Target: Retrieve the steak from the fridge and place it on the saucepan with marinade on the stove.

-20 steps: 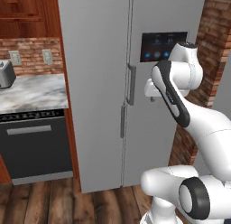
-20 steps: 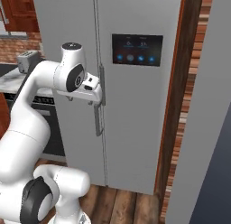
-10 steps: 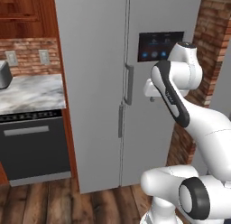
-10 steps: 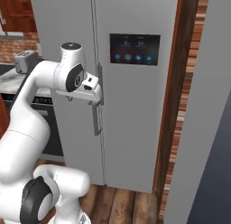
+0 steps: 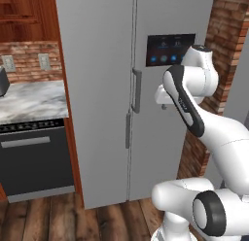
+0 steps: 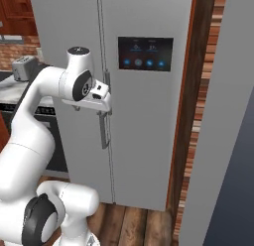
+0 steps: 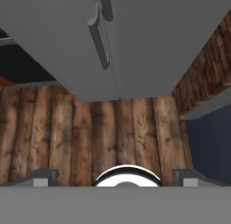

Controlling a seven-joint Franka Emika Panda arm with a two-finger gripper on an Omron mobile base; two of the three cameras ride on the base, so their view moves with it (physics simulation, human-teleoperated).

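The tall grey fridge (image 5: pixel 97 89) stands in front of me with both doors shut, its dark touch panel (image 5: pixel 170 49) on the right door. Its white interior is hidden, and so is the steak. My gripper (image 5: pixel 163 102) hangs just right of the door seam, close to the right door's vertical handle (image 5: pixel 137 89), and it points down at the floor. From the right base view the gripper (image 6: pixel 99 107) sits against the handles (image 6: pixel 103 133). In the hand view the gripper (image 7: pixel 116 178) is open with nothing between its fingertips (image 7: pixel 45 177). The saucepan, marinade and stove are out of view.
Left of the fridge, a black dishwasher (image 5: pixel 34 157) sits under a marble counter (image 5: pixel 29 101) that carries a toaster (image 6: pixel 25 67). A brick wall (image 5: pixel 228 41) and a dark panel (image 6: pixel 223 116) close in on the right. A wooden floor (image 7: pixel 113 128) lies below.
The whole picture has slid a little to the left, so the base has shifted right along the fridge. The arm holds the same pose and the gripper stays open.
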